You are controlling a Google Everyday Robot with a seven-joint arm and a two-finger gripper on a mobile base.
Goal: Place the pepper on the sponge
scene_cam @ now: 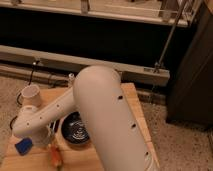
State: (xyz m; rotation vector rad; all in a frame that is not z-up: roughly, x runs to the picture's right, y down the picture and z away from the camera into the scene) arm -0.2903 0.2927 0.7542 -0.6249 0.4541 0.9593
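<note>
Figure: The tool sits low at the end of the arm, near the front edge of the desk. It is largely hidden, so we cannot tell how wide it stands or whether it holds anything. The pepper shows just beneath it, beside the sponge and not on it. We judge two risks: the slender pepper rolling off the small sponge, and the arm nudging the nearby bowl.

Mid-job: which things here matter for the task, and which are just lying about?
Job: pepper; sponge, left of it; gripper, at the pepper, though we cannot tell whether it holds anything.
Lying about: black bowl; white cup.
</note>
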